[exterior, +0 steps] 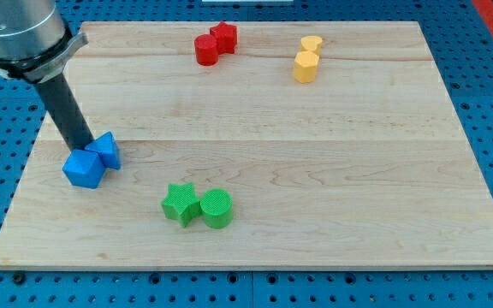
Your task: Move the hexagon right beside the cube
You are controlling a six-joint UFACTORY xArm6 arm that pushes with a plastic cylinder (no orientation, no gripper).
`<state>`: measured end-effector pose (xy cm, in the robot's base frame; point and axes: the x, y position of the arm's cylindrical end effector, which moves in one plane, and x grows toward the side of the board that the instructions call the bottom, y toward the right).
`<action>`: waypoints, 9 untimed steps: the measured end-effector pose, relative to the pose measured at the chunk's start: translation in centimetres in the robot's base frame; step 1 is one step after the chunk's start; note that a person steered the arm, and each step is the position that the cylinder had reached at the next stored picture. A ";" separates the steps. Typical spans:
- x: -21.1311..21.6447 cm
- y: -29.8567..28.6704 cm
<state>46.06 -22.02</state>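
My tip (83,146) stands at the view's left, right behind two touching blue blocks. The one just right of it looks like a blue triangle (106,151). The other, the blue cube (84,168), lies just below the tip. A yellow hexagon (305,66) sits far off at the view's top right, touching a yellow heart (311,43) above it. The tip is far from the hexagon.
Two touching red blocks, a round one (205,50) and a notched one (224,36), sit at the top middle. A green star (179,204) and a green cylinder (216,208) touch near the bottom middle. The wooden board (358,171) lies on a blue pegboard.
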 end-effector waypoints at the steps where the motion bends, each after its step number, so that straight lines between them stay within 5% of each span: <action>1: -0.8 -0.1; 2: -4.1 4.1; 5: -9.8 34.3; 7: -19.1 40.2; 9: -20.1 35.2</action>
<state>25.95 13.23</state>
